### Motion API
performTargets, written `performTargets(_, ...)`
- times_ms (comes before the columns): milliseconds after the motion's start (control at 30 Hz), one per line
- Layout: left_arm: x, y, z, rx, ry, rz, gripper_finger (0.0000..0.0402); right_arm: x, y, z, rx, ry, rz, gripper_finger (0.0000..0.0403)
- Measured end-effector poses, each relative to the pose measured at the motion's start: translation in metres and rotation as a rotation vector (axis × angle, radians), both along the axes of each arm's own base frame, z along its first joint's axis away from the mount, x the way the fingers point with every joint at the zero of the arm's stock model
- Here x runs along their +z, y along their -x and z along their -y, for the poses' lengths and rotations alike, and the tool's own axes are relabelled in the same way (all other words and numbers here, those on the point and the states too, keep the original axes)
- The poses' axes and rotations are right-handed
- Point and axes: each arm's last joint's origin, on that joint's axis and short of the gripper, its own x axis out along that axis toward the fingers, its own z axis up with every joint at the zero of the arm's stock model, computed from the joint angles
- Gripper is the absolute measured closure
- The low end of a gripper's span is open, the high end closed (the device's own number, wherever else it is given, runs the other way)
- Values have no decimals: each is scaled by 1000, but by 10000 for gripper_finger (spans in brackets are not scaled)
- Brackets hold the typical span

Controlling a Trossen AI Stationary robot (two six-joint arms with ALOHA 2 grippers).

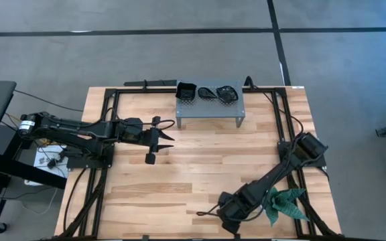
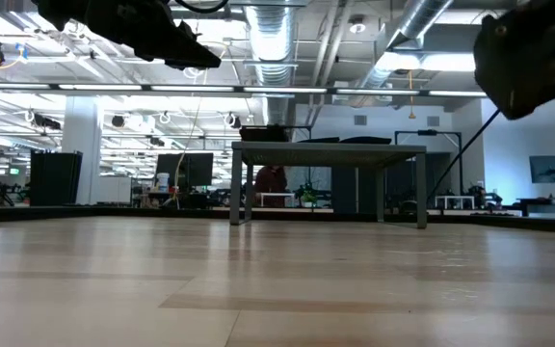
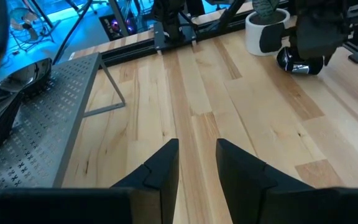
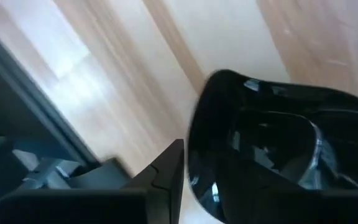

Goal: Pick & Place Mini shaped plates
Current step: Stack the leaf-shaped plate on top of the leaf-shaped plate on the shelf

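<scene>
Three plates (image 1: 210,92): on shelf (image 1: 210,107); glossy, stiff, likely slippery; best gripped at rim.
Left gripper (image 1: 161,142): parted, empty.
Right gripper (image 1: 228,213): fingers, cannot tell; black plate (image 4: 278,149) alongside.

In the high view we lose the right tool (image 1: 228,215) under its own arm at the lower frame edge. In the right wrist view a glossy black plate (image 4: 278,149) runs off the right and lower edges; whether the fingers grip it cannot be told.
</scene>
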Motion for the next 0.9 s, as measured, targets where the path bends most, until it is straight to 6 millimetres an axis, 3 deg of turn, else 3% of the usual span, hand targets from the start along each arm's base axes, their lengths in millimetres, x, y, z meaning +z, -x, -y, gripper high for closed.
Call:
performTargets(300,1,0,0,0,0,11,293,-4,3,4,-4,73,-21,330)
performTargets(500,1,-1,0,0,0,14,293,-2,2,3,38,62,5,392)
performTargets(567,1,-1,0,0,0,14,293,1,0,2,53,55,16,393)
performTargets(767,2,-1,0,-2,-4,28,293,25,-16,2,74,56,60,399)
performTargets(900,4,-1,0,-2,-4,41,293,46,-32,15,114,178,148,398)
